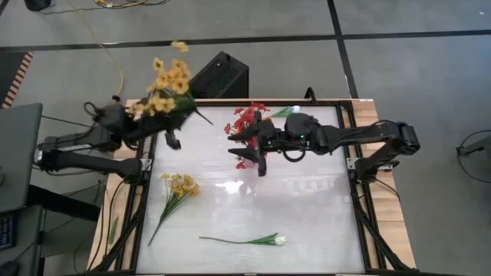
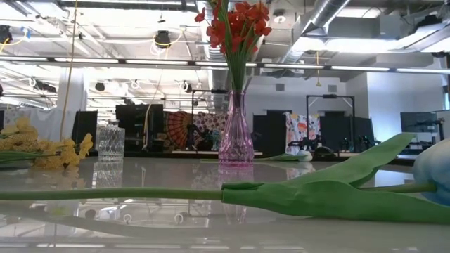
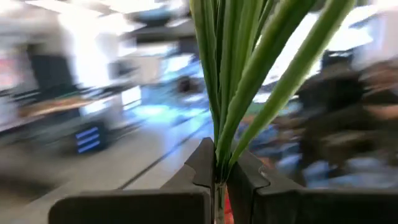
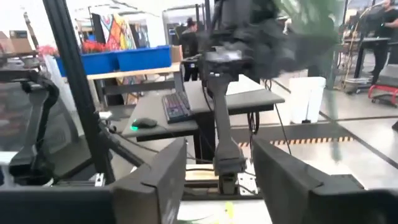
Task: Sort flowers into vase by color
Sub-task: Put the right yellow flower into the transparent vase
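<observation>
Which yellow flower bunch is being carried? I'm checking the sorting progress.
The yellow bunch at the table's far left corner, gripped by its stems in the left hand. The other yellow bunch lies flat on the table.

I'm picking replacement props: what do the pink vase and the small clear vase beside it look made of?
The pink vase looks like tinted glass or clear plastic: translucent, glossy, stems showing through its neck. The small clear vase looks like cut or pressed glass, given its faceted, light-catching wall. Neither can be told for sure.

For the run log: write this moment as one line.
left gripper: shut on yellow flowers | right gripper: open, empty | red flowers: in vase
</observation>
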Tool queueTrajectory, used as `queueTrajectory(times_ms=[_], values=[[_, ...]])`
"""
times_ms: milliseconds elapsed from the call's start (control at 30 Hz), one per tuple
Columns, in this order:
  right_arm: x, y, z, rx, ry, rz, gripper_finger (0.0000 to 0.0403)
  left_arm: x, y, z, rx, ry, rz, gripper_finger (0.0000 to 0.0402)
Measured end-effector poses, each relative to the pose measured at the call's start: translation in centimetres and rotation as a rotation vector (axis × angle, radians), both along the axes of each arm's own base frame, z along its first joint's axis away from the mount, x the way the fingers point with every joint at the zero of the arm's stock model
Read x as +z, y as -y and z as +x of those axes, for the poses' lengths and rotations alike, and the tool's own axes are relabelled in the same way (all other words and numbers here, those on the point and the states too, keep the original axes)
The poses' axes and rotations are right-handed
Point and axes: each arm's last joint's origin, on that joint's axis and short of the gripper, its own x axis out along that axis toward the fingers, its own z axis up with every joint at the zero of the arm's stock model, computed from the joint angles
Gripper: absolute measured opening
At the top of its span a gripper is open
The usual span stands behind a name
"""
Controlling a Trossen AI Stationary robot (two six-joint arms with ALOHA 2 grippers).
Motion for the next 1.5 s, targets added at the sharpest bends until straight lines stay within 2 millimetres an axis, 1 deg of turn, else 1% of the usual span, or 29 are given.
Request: queueTrajectory(times_ms=[133,267,333,500,633,733,867,1033,1300,1500], values=[[0.9,-0.6,-1.3,0.02,-0.012,-0.001,0.0228,-1.3,-2.0,-2.0,0.333,-0.157,-0.048,0.0003],[0.9,-1.3,-1.8,0.043,-0.038,-0.003,0.0229,-2.9,-4.3,-3.2,0.558,-0.332,-0.074,0.0003],[0.7,-1.7,-1.8,0.055,-0.058,-0.004,0.0227,-3.9,-5.7,-3.3,0.618,-0.374,-0.113,0.0003],[0.1,-2.4,-1.8,0.074,-0.116,-0.003,0.0224,-7.4,-9.4,-4.1,0.711,-0.439,-0.243,0.0002],[-0.2,-2.7,-1.8,0.082,-0.151,0.027,0.0223,-10.0,-11.2,-5.0,0.784,-0.419,-0.299,0.0002],[-0.3,-2.9,-1.9,0.086,-0.157,0.029,0.0223,-11.0,-11.7,-5.2,0.79,-0.351,-0.289,0.0002],[-0.3,-3.0,-1.9,0.085,-0.16,0.029,0.0223,-12.2,-12.0,-5.1,0.806,-0.365,-0.277,0.0002],[-0.4,-2.9,-1.9,0.083,-0.166,0.029,0.0223,-12.7,-12.1,-5.1,0.822,-0.365,-0.26,0.0002],[-0.5,-2.8,-1.8,0.076,-0.174,0.03,0.0223,-13.6,-12.1,-5.1,0.82,-0.426,-0.239,0.0002],[-0.5,-2.6,-1.8,0.071,-0.177,0.03,0.0223,-14.3,-12.4,-4.8,0.81,-0.467,-0.261,0.0002]])
